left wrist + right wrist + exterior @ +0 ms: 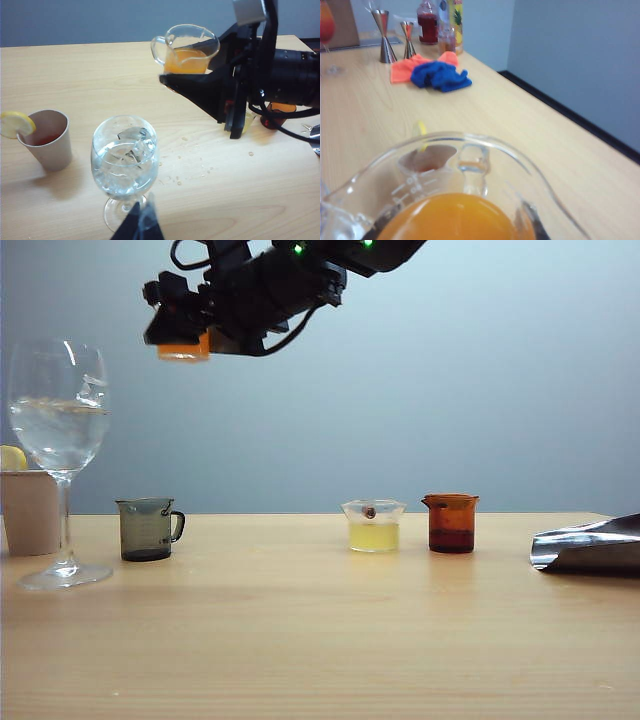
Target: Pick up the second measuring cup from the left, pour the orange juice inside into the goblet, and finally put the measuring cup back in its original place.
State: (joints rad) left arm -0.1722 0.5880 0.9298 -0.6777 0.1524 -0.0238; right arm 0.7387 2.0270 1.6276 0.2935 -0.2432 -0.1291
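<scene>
Surroundings: on the wood-grain table [320, 640] stand a smoky grey handled cup [148, 529], a clear cup of pale yellow liquid [374, 526] and an orange-tinted cup with dark red-brown liquid [452, 523]; a crumpled foil-like sheet [590, 545] lies at the right edge of the exterior view.
Beside the goblet: a paper cup [46, 138] with a lemon slice [15, 123] on its rim, just beside it on the far side from the row of cups.
Far end of table: two steel jiggers [384, 37], an orange cloth [417, 66], a blue cloth [441, 77] and bottles [430, 23].
In the way: small droplets [192, 167] dot the table near the goblet's foot; nothing stands between the raised cup and the goblet's mouth.
Goblet [60, 455]: upright at the left of the exterior view, holding clear liquid and ice.
Second measuring cup [186, 49]: lifted high above the table, roughly level, above and to the right of the goblet's bowl in the exterior view, not over it.
Orange juice [452, 217]: fills the lower part of the cup.
Right gripper [200, 75]: its dark fingers clamp the cup's sides, holding it aloft.
Left gripper [137, 227]: high above the table; only dark fingertips show, so I cannot tell how the jaws stand.
</scene>
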